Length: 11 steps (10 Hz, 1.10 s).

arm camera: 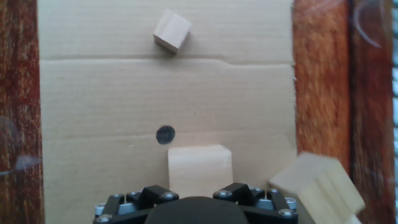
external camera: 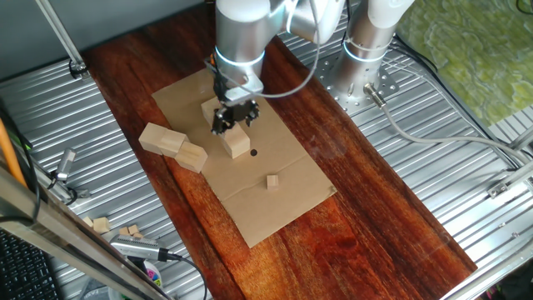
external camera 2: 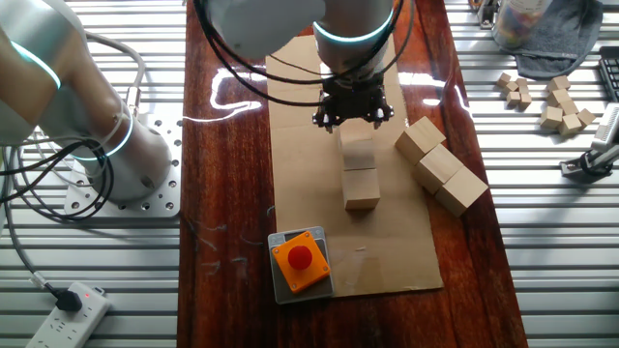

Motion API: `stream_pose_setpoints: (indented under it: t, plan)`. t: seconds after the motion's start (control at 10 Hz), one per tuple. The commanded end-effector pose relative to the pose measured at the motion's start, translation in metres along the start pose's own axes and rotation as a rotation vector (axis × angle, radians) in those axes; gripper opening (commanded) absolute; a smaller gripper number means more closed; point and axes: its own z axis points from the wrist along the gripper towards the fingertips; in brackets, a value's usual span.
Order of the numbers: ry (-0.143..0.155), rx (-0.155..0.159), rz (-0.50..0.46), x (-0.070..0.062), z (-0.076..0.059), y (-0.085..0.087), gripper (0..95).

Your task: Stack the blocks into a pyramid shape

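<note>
We start with what we can see: the gripper (external camera 2: 352, 114) hangs low over the cardboard sheet (external camera 2: 300, 193), and its fingertips show in both fixed views, so we can tell the jaws stand wide open with nothing held between them. In the hand view the black base of the hand and the spread fingers on both sides show along the bottom edge, with one block (arm camera: 199, 169) right in front of it and another cut off at the lower right corner.

Counting the blocks (external camera 2: 360, 174): from the other fixed view we make out two in a row under and just ahead of the gripper, touching end to end, and three more (external camera 2: 440, 164) in a slanting line at the sheet's right edge, touching each other. That's five we can be sure of; a sixth may sit under the gripper, hard to say.

One tiny wooden cube (external camera: 272, 181) lies alone further down the sheet. One orange block with a red button (external camera 2: 301, 259) sits at the sheet's near corner. One dark dot (arm camera: 165, 134) marks the cardboard. Small spare cubes (external camera 2: 561, 101) lie off on the metal table (external camera 2: 542, 251), too small to count. No writing is readable anywhere.
</note>
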Motion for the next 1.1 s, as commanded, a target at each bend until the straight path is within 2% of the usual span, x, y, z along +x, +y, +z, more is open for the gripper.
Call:
stream_pose_setpoints:
  t: [0.1, 0.2, 0.4, 0.5, 0.6, 0.7, 0.9, 1.0, 1.1]
  plan:
    - [0.034, -0.049, 0.094, 0.015, -0.03, -0.018, 57.0]
    - [0.053, -0.051, 0.116, 0.023, -0.041, -0.027, 57.0]
    - [0.04, -0.086, 0.17, 0.046, -0.045, -0.045, 57.0]
    - [0.017, -0.124, 0.224, 0.066, -0.043, -0.062, 76.0]
    - [0.012, -0.145, 0.248, 0.078, -0.041, -0.072, 76.0]
    - [0.024, -0.164, 0.31, 0.094, -0.039, -0.089, 95.0]
    - [0.022, -0.145, 0.411, 0.106, -0.032, -0.1, 95.0]
    - [-0.01, -0.136, 0.464, 0.113, -0.02, -0.102, 95.0]
    - [-0.027, -0.138, 0.493, 0.118, -0.009, -0.105, 95.0]
